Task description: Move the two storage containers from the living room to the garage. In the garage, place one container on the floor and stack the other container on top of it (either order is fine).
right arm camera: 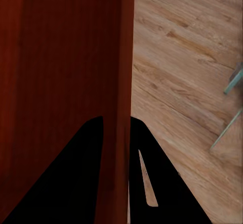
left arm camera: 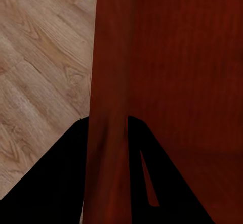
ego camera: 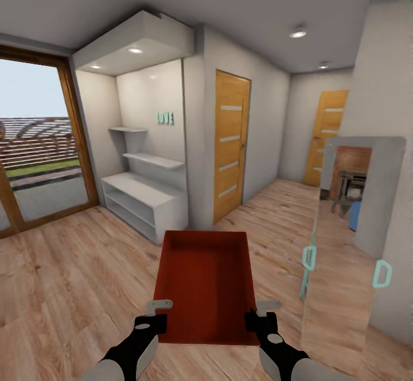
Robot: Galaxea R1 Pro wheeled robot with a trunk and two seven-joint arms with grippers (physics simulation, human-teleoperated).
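Carry step: one storage container point(ego camera: 207, 283) held over the living-room plank floor point(ego camera: 74, 278), left gripper point(ego camera: 154, 313) and right gripper point(ego camera: 259, 313) jaws each pinching a side wall; next, probably drive on toward the garage.

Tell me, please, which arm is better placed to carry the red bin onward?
Neither alone: the left gripper clamps the storage container's left wall and the right gripper its right wall, so both should carry it together.

Orange-red storage container point(ego camera: 206, 280) — light wood-plank floor point(ego camera: 74, 278), white shelves point(ego camera: 143, 194).
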